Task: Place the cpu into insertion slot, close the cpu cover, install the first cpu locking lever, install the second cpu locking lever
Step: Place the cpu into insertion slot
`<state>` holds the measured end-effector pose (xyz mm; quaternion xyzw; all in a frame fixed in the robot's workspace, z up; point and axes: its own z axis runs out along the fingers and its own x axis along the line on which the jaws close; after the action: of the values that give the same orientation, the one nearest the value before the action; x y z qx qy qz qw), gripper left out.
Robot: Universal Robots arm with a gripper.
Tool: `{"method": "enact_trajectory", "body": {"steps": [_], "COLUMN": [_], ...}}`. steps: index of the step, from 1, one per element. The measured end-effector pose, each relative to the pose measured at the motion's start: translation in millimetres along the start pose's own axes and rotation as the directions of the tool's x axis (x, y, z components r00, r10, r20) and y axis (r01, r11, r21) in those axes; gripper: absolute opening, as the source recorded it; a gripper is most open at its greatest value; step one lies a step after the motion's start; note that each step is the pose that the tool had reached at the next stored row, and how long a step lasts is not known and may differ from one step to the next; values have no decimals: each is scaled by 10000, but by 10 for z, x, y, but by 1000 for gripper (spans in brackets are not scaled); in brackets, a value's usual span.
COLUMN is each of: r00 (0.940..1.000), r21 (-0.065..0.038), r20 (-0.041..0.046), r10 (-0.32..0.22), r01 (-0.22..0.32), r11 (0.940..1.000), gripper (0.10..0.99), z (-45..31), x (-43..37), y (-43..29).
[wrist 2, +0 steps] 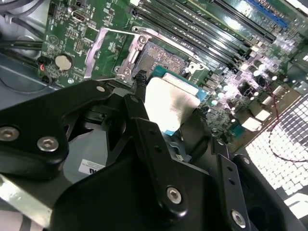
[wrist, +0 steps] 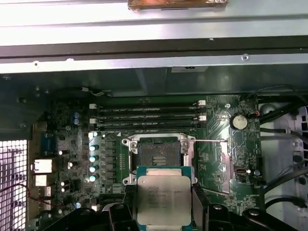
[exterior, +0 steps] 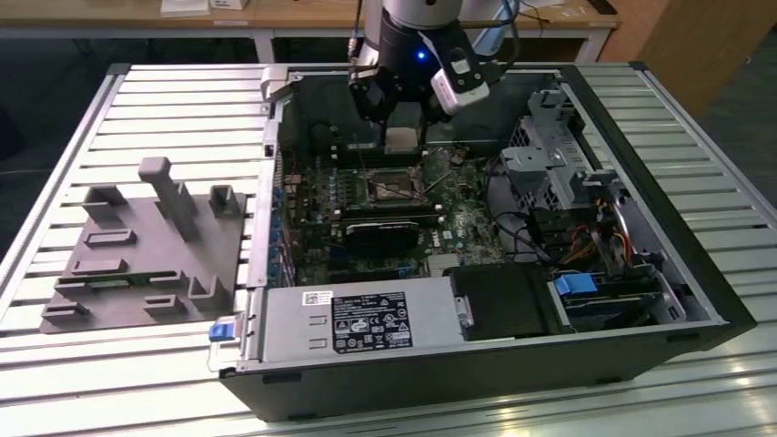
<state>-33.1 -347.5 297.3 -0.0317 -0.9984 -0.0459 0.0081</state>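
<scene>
My gripper (exterior: 401, 127) hangs inside the open computer case, shut on the cpu (exterior: 401, 139), a flat square chip with a pale metal top. In both wrist views the cpu (wrist: 163, 199) (wrist 2: 171, 103) sits clamped between the black fingers (wrist: 124, 214), its edges in their grip. The insertion slot (wrist: 159, 154) (exterior: 391, 185) (wrist 2: 161, 57) lies open just ahead of and below the chip, with a dark centre and a silvery rim. In the second wrist view the cpu cover (wrist 2: 96, 50) is swung back beside the socket, with a thin lever wire (wrist: 211, 141) standing off it.
Long black memory slots (wrist: 149, 115) run beside the socket. The case wall (wrist: 154, 53) rises close behind them. A drive cage (exterior: 559, 173) with cables is on the exterior view's right, a power supply (exterior: 352, 319) in front, and a grey fixture (exterior: 140, 246) on the left.
</scene>
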Motion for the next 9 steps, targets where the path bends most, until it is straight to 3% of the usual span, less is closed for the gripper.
{"method": "enact_trajectory", "body": {"steps": [4,9], "r00": [9985,9894], "r21": [-12,-38], "r20": [50,130], "r10": [544,1448], "r01": [-544,-1447], "r11": [9985,9895], "gripper": [537,537], "z": [30,68], "x": [0,-1], "y": [-3,-6]}}
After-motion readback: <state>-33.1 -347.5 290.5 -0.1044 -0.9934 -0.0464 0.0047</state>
